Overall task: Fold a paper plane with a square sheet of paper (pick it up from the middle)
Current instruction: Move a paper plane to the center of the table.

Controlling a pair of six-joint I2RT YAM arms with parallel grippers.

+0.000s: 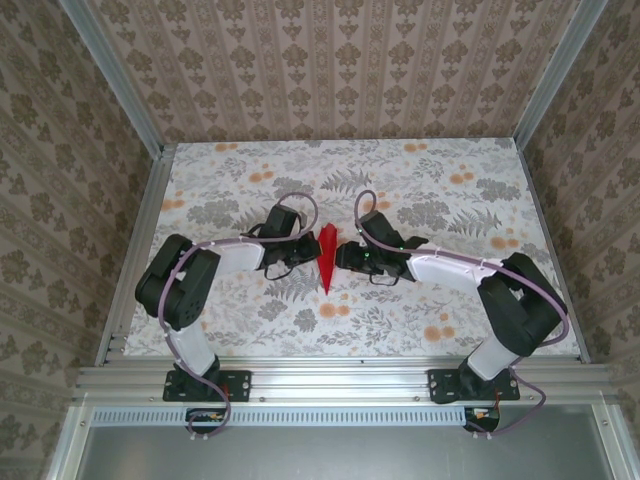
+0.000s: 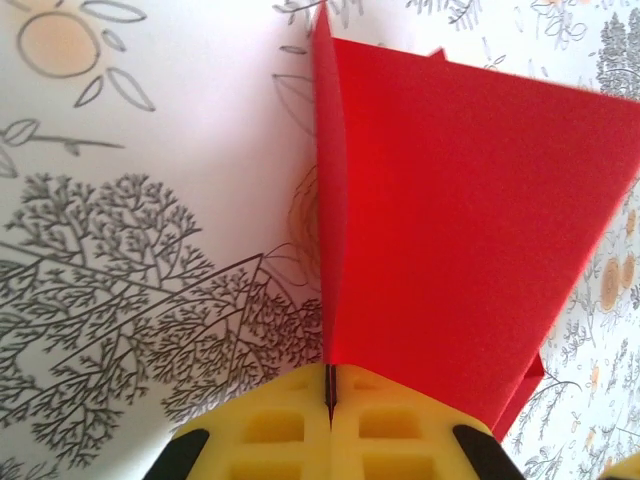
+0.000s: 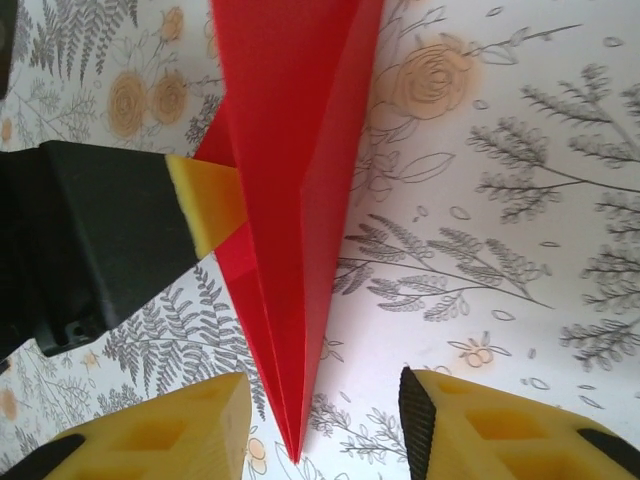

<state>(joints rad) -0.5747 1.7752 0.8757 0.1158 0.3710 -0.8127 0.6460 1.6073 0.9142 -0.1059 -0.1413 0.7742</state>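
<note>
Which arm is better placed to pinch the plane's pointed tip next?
Right. The right claw stands open to the right of the paper plane, not yet touching it; the left claw is shut on the paper plane, busy holding it.

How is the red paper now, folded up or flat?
Folded. The paper plane is a narrow pointed wedge with a crease and layered flaps, and the left tool pinches its edge.

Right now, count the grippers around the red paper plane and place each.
2. The left gripper is clamped shut on the paper plane mid-table; the right gripper faces it, fingers apart beside the plane's right edge.
</note>
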